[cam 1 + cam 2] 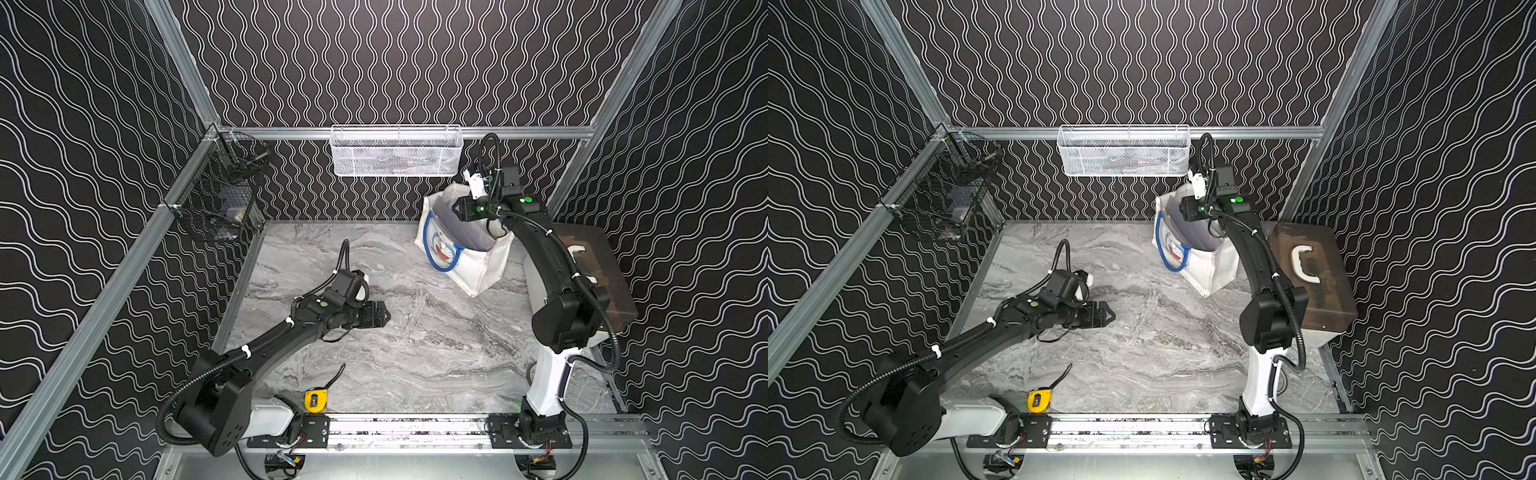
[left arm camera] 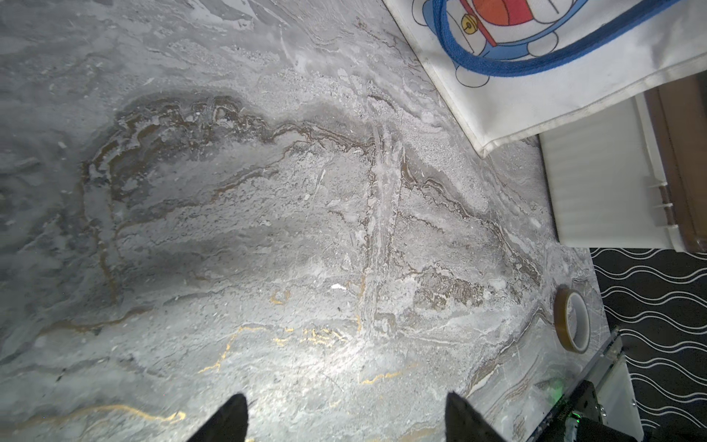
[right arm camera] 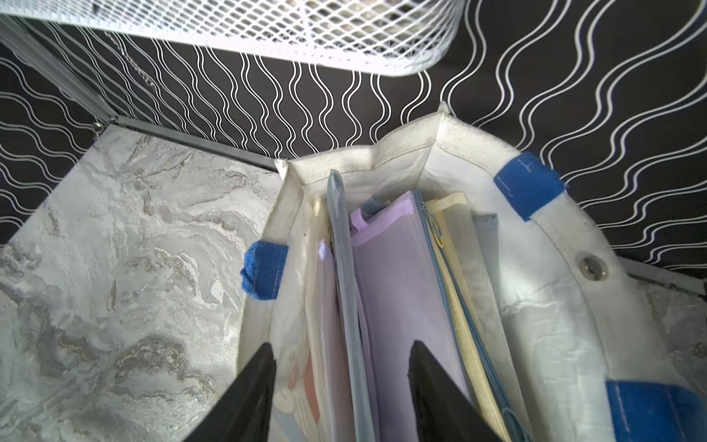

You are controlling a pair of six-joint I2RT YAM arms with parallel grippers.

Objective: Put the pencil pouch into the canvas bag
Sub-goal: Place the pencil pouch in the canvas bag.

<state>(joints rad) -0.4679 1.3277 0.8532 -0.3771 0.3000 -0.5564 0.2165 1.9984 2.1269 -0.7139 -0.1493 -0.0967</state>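
Top views: canvas bag (image 1: 478,270) upright at the table's (image 1: 415,332) far right. Right gripper (image 1: 457,214) sits over its mouth. Left gripper (image 1: 384,316) is low at mid-table, well apart from the bag.

Left wrist: left gripper (image 2: 344,413) jaws spread wide, grasping nothing, over bare marble. A bag corner (image 2: 535,95) is in view.

Right wrist: right gripper (image 3: 341,348) jaws parted, gripping nothing. Pencil pouch (image 3: 398,268) (lilac, blue zip) stands on edge inside the bag (image 3: 535,287) among other flat pouches.

Mesh basket (image 1: 395,162) contents indistinct; brown case (image 1: 602,266) (handle too) partly behind right arm (image 1: 544,249)
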